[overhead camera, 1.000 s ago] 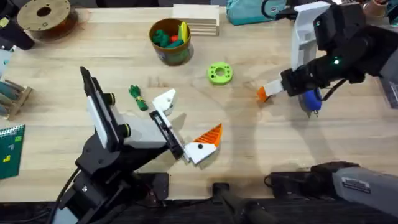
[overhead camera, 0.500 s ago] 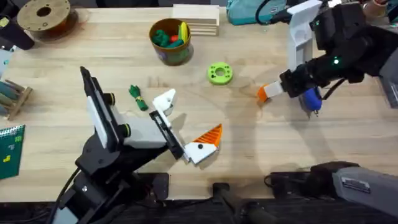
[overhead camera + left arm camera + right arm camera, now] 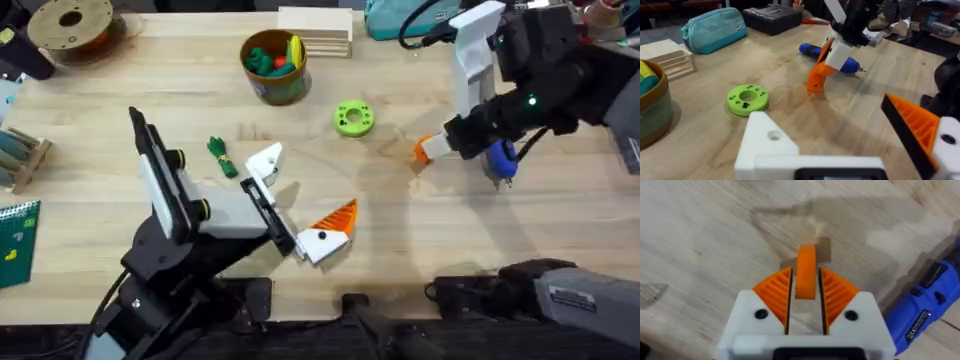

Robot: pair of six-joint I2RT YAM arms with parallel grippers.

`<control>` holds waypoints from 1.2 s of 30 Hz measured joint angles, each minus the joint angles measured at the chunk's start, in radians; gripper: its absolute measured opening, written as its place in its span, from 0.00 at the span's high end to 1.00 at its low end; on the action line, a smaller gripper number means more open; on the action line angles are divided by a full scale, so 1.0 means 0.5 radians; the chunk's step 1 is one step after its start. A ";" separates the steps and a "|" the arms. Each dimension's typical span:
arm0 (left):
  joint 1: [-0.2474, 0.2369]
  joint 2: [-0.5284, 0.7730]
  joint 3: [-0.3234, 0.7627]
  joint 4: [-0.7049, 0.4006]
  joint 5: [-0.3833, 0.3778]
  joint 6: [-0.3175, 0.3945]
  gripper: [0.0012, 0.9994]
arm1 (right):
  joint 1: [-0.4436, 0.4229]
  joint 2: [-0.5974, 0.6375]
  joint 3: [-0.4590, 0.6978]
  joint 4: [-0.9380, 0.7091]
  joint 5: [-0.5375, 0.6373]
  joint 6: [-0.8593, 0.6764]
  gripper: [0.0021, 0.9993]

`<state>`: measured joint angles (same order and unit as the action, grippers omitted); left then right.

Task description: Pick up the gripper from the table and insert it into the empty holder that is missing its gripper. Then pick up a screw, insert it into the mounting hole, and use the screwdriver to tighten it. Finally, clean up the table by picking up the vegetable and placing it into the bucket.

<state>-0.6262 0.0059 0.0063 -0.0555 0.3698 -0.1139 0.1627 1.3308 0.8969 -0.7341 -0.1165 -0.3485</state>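
Note:
My right gripper [image 3: 434, 147] is closing around the gripper [image 3: 423, 149], a small flat orange wedge standing on the table right of centre. In the right wrist view it stands between my orange pads [image 3: 775, 290]. The blue screwdriver [image 3: 498, 158] lies just beside it. My left gripper [image 3: 300, 195] is open at table centre. Its far jaw is the bare white holder [image 3: 266, 160]. The near jaw carries an orange ribbed fin [image 3: 337, 216]. The dark green vegetable [image 3: 221, 156] lies left of the holder. The olive bucket [image 3: 274, 66] stands at the back, holding toy food.
A bright green ring disc [image 3: 353, 117] lies between the bucket and my right gripper. Stacked wooden boards [image 3: 316, 30] and a teal pouch [image 3: 400, 18] sit along the back edge. A filament spool [image 3: 72, 25] is at the back left.
My right gripper has shifted slightly left with the orange gripper between its open fingers, and the arm above it has tilted. The left arm has not moved.

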 joint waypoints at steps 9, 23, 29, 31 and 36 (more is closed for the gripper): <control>0.000 0.001 0.000 0.000 0.000 0.000 0.01 | -0.001 0.000 0.008 0.005 0.010 0.007 0.98; 0.000 0.000 0.000 0.000 0.000 0.000 0.01 | -0.034 -0.451 0.085 -0.197 -0.128 0.153 0.98; 0.000 0.001 0.000 0.000 0.000 0.000 0.01 | -0.202 -0.740 0.055 -0.188 -0.626 0.299 0.98; 0.000 0.001 0.000 0.000 0.000 0.000 0.01 | -0.227 -0.764 -0.055 -0.039 -0.906 0.376 0.98; 0.000 0.000 0.000 0.000 0.000 0.000 0.01 | -0.082 -0.459 -0.486 0.851 -1.823 1.113 0.98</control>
<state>-0.6262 0.0059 0.0063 -0.0555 0.3698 -0.1139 0.1218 1.1013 0.6540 -0.3088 -1.0279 0.2082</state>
